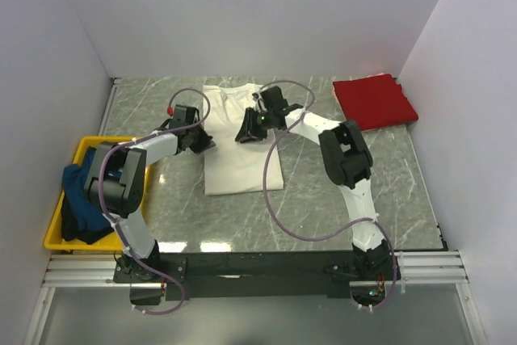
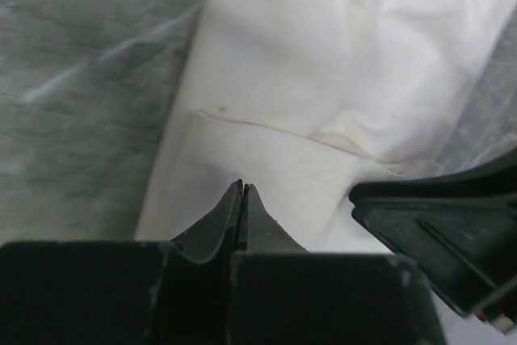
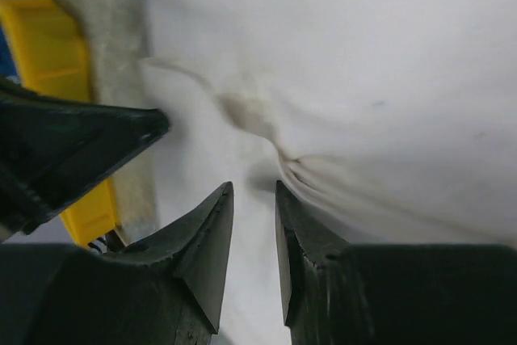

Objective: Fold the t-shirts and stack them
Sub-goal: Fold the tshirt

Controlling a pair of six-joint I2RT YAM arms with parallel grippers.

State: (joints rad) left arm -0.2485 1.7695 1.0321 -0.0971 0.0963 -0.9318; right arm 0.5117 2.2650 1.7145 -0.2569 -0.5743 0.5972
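Note:
The cream-white t-shirt [image 1: 240, 147] lies on the table's middle, folded into a long strip. My left gripper [image 1: 207, 142] is at its left edge; in the left wrist view its jaws [image 2: 243, 188] are shut with nothing seen between them, just over the white cloth [image 2: 339, 62]. My right gripper [image 1: 247, 130] is over the shirt's upper middle; its jaws [image 3: 252, 189] stand a little apart over the white cloth [image 3: 363, 62], next to a creased fold. The red t-shirt [image 1: 374, 101] lies folded at the back right. The dark blue t-shirt [image 1: 81, 198] is bunched in the tray.
The yellow plastic tray [image 1: 56, 236] sits at the left table edge and also shows in the right wrist view [image 3: 50, 46]. White walls close in the back and both sides. Purple cables loop from both arms over the shirt. The marble table [image 1: 390, 163] is bare at the front right.

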